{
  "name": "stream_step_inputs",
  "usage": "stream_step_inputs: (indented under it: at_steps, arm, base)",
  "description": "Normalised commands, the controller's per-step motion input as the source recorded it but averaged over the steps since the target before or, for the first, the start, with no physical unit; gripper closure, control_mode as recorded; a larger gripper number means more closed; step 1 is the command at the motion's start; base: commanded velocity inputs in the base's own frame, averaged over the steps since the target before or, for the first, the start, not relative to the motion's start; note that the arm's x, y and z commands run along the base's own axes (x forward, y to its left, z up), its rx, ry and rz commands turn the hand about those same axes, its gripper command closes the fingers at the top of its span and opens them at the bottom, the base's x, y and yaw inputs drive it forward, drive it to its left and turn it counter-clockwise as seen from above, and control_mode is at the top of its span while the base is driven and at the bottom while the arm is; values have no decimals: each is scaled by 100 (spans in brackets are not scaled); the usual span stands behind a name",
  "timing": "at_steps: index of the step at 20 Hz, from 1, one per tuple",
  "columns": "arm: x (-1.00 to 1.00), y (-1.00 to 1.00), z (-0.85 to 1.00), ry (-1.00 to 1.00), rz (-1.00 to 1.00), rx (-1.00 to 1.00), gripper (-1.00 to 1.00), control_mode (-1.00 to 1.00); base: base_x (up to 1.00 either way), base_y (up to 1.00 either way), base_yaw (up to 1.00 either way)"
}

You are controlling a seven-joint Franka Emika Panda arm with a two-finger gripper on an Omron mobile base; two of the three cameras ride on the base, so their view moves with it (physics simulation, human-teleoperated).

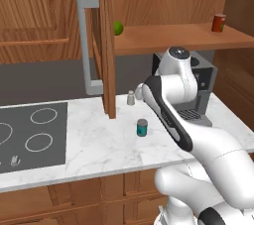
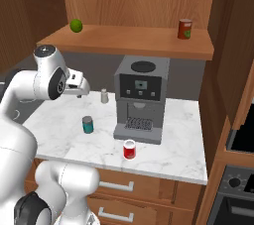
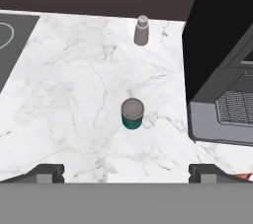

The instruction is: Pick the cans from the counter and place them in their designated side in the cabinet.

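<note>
The teal can (image 3: 132, 113) stands upright on the white marble counter (image 3: 74, 94), left of the coffee machine; it also shows in the base views (image 1: 142, 128) (image 2: 88, 124). The bright red can (image 2: 129, 149) stands near the counter's front edge, in front of the machine. My gripper (image 3: 126, 173) hangs open above the counter, with the teal can ahead of it and nothing between its fingertips (image 3: 47, 172). In the right base view the hand (image 2: 77, 86) is above and in front of the teal can. The wooden cabinet (image 2: 129, 40) stands open, its door (image 1: 105, 45) swung out.
A grey coffee machine (image 2: 140, 97) stands on the counter to the right. A small grey shaker (image 3: 141, 30) is at the back by the wall. The shelf carries a lime (image 2: 76, 25) at the left and a brownish-red can (image 2: 184, 28) at the right. The dark hob (image 1: 30, 135) lies to the left.
</note>
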Motion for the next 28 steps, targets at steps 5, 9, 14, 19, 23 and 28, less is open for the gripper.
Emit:
stream_step_inputs:
  at_steps: [5, 9, 14, 19, 23, 28]
  arm:
    - [0, 0, -6, 0, 4, 0, -100, -100]
    - [0, 0, -3, 0, 3, 0, -100, -100]
    - [0, -1, -1, 1, 0, 0, -100, -100]
    - [0, -1, 0, 0, 0, 0, -100, -100]
    - [0, -3, -2, 0, 0, 0, -100, -100]
    - [1, -1, -7, 0, 0, 0, -100, -100]
  base:
    - [0, 0, 0]
    - [0, 0, 0]
    - [0, 0, 0]
    - [0, 0, 0]
    - [0, 0, 0]
    - [0, 0, 0]
